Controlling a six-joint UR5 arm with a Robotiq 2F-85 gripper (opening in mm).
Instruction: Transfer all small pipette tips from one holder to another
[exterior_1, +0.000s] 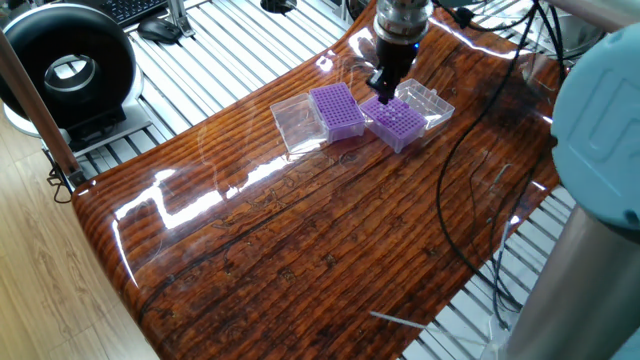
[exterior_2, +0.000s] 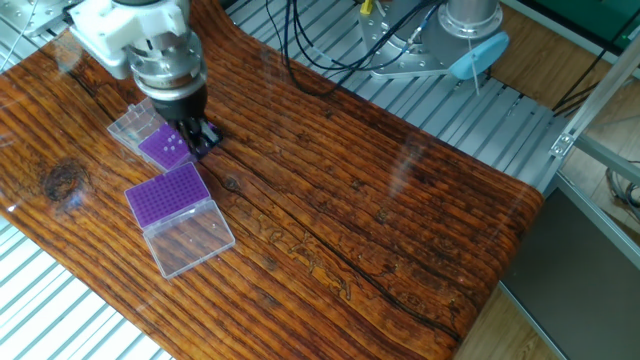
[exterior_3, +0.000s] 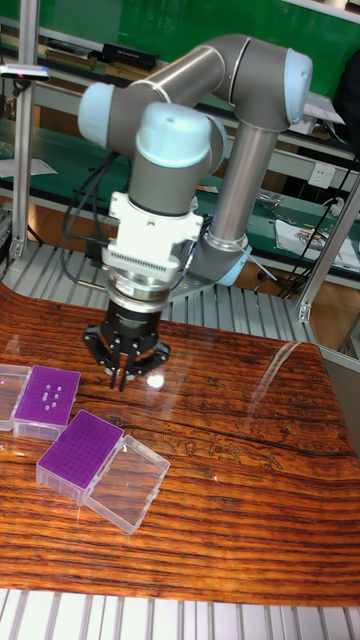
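Two purple grid racks lie on the wooden table. The far rack (exterior_3: 48, 400) (exterior_2: 162, 148) (exterior_1: 398, 120) holds several small pipette tips (exterior_3: 50, 397) (exterior_2: 170, 145), seen as pale dots on its top. The near rack (exterior_3: 80, 450) (exterior_2: 167, 193) (exterior_1: 337, 110) shows no pale dots. My gripper (exterior_3: 118, 378) (exterior_2: 198, 137) (exterior_1: 383, 88) hangs just off the far rack's edge, a little above the table. Its thin fingers are slightly apart. Anything between them is too small to make out.
A clear hinged lid (exterior_3: 130, 483) (exterior_2: 190, 235) (exterior_1: 296, 125) lies open beside the near rack, and another clear lid (exterior_2: 128, 126) (exterior_1: 430, 100) beside the far rack. Black cables (exterior_1: 455, 190) trail over the table's right side. Slatted metal benches (exterior_2: 450, 110) border the table.
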